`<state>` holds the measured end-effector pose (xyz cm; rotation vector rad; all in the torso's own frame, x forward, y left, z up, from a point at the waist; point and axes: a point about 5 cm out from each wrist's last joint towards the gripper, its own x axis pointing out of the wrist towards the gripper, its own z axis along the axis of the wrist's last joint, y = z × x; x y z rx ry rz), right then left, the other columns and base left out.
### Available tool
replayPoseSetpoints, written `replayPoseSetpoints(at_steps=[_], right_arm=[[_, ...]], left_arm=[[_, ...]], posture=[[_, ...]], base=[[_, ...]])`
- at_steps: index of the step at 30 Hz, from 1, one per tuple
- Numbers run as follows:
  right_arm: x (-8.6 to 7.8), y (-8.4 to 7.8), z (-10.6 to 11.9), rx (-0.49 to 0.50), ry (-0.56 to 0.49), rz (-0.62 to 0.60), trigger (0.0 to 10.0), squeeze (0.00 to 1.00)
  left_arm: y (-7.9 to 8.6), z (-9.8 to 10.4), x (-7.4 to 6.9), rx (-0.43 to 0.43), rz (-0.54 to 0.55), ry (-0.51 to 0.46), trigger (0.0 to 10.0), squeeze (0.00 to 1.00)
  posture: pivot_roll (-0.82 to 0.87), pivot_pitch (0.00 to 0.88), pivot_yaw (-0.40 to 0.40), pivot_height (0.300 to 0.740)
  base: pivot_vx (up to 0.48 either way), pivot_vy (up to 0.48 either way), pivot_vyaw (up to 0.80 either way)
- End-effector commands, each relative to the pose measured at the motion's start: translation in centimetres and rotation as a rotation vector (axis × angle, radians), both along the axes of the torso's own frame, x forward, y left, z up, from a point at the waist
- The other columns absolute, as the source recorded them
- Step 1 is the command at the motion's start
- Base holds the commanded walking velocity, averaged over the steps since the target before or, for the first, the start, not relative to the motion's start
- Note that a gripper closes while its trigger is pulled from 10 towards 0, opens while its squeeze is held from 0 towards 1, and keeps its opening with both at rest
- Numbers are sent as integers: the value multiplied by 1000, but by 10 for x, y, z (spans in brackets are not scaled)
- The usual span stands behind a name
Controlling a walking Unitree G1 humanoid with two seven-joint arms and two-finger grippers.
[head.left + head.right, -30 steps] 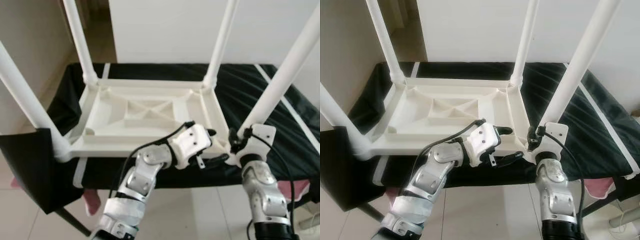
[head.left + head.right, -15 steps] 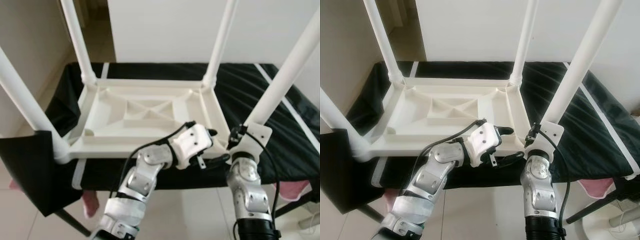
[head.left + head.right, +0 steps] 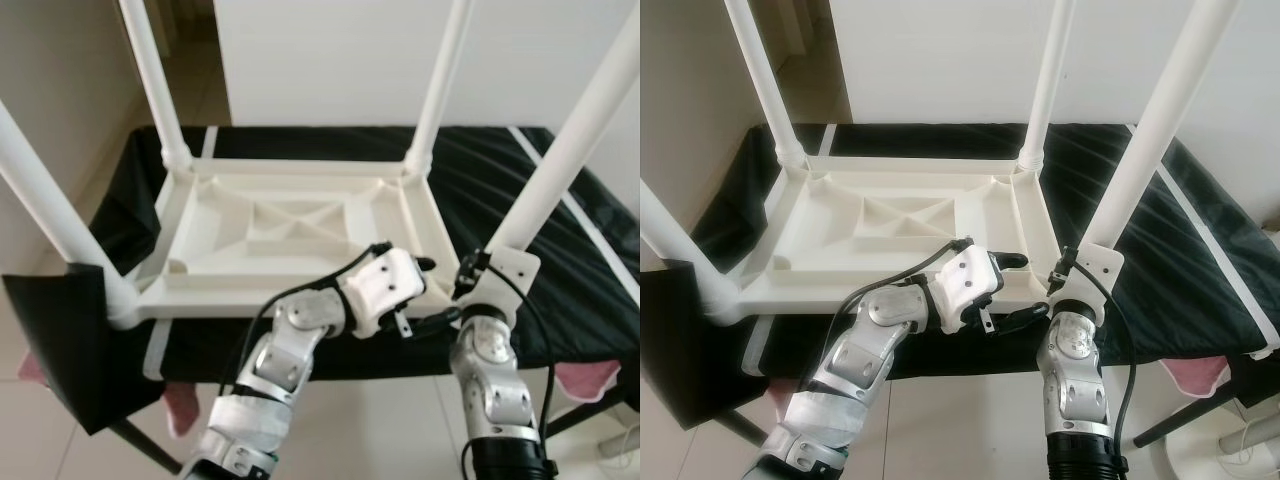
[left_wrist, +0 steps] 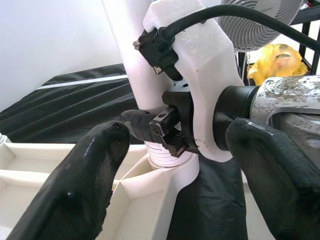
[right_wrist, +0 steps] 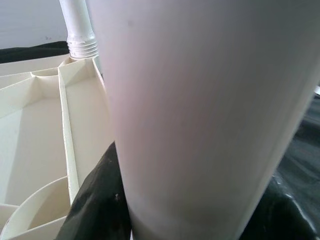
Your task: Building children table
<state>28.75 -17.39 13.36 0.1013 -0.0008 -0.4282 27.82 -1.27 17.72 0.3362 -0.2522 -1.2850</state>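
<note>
A white plastic children's table [image 3: 290,235] lies upside down on a black-covered surface, its four white legs pointing up. My right gripper [image 3: 478,270] is shut on the near right leg [image 3: 560,160] just above its threaded base, and that leg [image 5: 200,100] stands close between its black fingers [image 5: 95,200]. My left gripper [image 3: 432,292] is open at the same corner. Its two black fingers [image 4: 85,185] reach either side of the right wrist housing [image 4: 200,65] without touching the leg.
The black cloth [image 3: 580,290] hangs over the front edge of the supporting surface. A dark panel [image 3: 60,340] leans at the near left, with pink things [image 3: 180,405] on the tiled floor. A fan [image 4: 265,20] and a yellow object [image 4: 275,62] stand behind.
My right forearm has swung left under the table corner and now stands more upright, the gripper staying on the leg base. The left arm has held still.
</note>
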Motion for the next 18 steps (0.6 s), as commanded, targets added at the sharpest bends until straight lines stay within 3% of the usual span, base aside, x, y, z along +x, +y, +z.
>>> replayPoseSetpoints(at_steps=[1,2,3,4,5,15,16,18], right_arm=[[-5,3,-20,15,92,-4,10000,0],[-5,3,-20,15,92,-4,10000,0],[-5,2,-19,20,81,2,10000,471],[-5,2,-19,20,81,2,10000,471],[-5,3,-18,28,66,19,10000,1000],[-7,2,-10,13,-2,81,10000,1000],[-9,-2,-6,-6,-38,109,10000,941],[-10,-4,-5,-11,-49,124,10000,941]], left_arm=[[0,2,6,-36,120,-28,10000,0],[0,2,6,-36,120,-28,10000,0],[1,2,6,-36,127,-33,10000,0],[1,2,6,-36,127,-33,10000,0],[1,1,6,-37,137,-38,10000,0],[5,3,7,-62,191,-86,10000,0],[7,2,6,-64,192,-90,10000,0],[7,1,6,-63,191,-88,10000,0]], posture=[[-78,0,-7,740],[-78,0,-7,740],[-78,0,-7,740],[-78,0,-7,740],[-75,0,-9,740],[-67,0,-16,740],[-67,0,-16,740],[-67,0,-16,740]], base=[[0,0,0],[0,0,0],[0,0,0],[0,0,0],[0,0,0],[0,0,0],[0,0,0],[0,0,0]])
